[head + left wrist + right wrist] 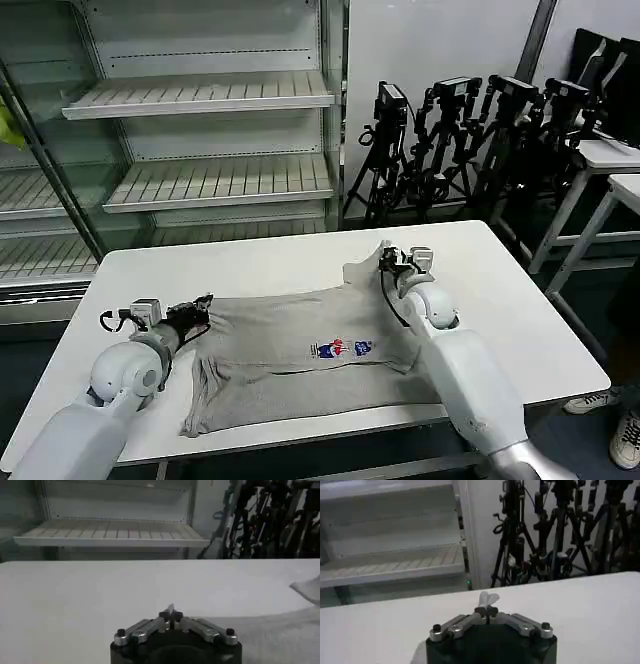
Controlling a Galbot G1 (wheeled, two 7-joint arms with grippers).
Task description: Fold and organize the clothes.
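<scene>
- The light grey T-shirt (pixel 300 355) lies on the white bench (pixel 520 330), near the front edge, with its little blue, red and yellow picture (pixel 343 348) facing up.
- It is not flat yet. The bottom part is bunched and wrinkled toward the front left corner.
- My left claw (pixel 203 312) is at the shirt's left edge, toward the left side of the bench. Its fingers (pixel 170 614) are pinched tight together, and I think they are nipping the cloth there.
- My right claw (pixel 386 262) is at the shirt's far right corner, nearer the back edge of the bench. It is clenched on a small tuft of grey cloth (pixel 488 599), lifted a bit off the bench.
- I think I am at the start of a fold: both claws grip one edge of the shirt.
- Next I should lift both claws together and carry that edge over to the front. They must move at the same speed, or the shirt will twist.
</scene>
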